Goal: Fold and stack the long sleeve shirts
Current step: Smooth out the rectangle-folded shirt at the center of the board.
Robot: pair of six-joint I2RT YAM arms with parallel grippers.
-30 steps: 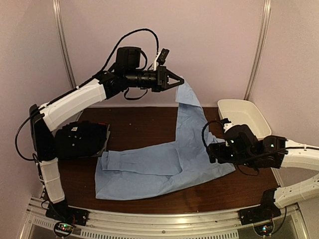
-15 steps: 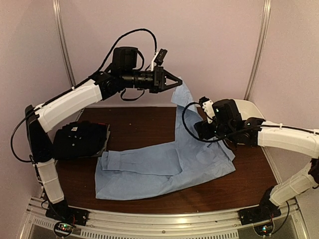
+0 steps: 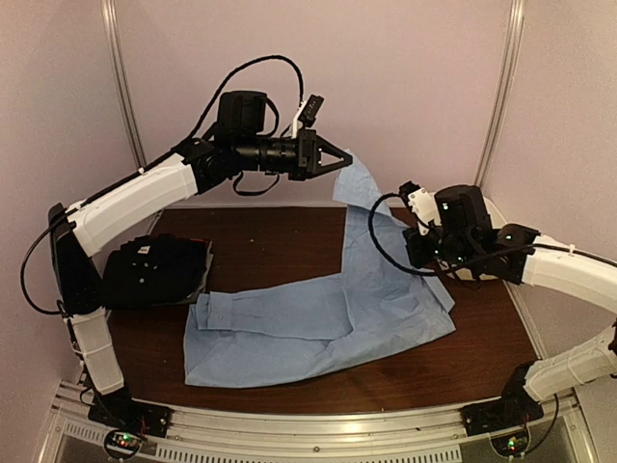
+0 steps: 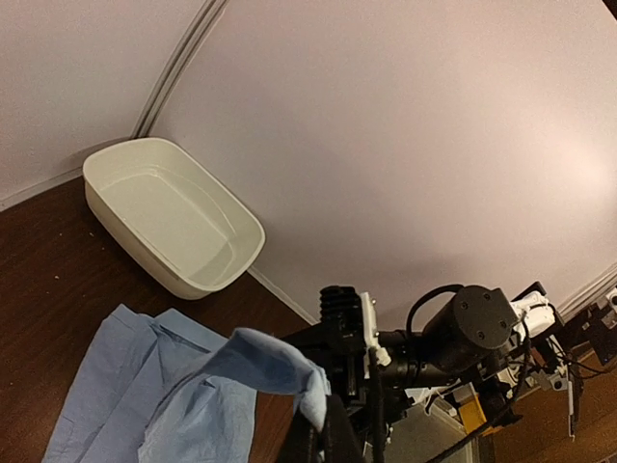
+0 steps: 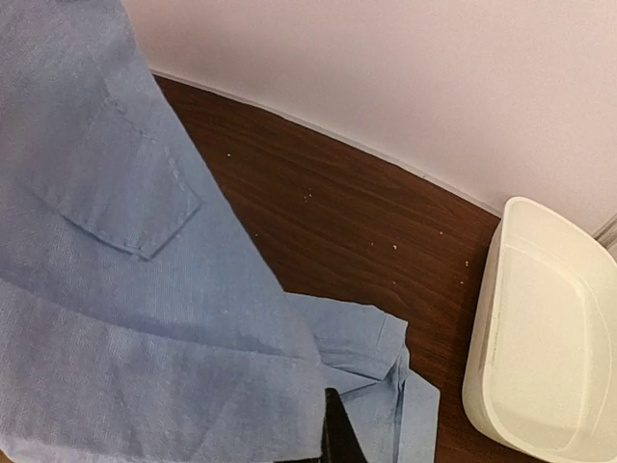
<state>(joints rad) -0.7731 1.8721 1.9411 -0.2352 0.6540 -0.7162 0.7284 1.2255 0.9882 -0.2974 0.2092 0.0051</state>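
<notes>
The light blue shirt [image 3: 308, 328] lies spread across the front of the brown table [image 3: 270, 241], with one end pulled up towards the back wall. My left gripper [image 3: 345, 160] is raised high and shut on that lifted corner; in the left wrist view the cloth [image 4: 270, 362] drapes out of the closed gripper [image 4: 328, 424]. My right gripper [image 3: 421, 258] is at the shirt's right side, shut, with the edge of the raised panel [image 5: 145, 289] running into its dark fingertip [image 5: 335, 434]. The black shirt [image 3: 154, 272] sits folded at the left.
A white oval tub [image 4: 255, 241] stands at the back right corner, its rim [image 5: 482, 318] close to the right gripper. Walls close the table in at the back and on both sides.
My right gripper swung up and left over the shirt, then back right, and shut from wide open. The left gripper stayed raised with its corner of the shirt.
</notes>
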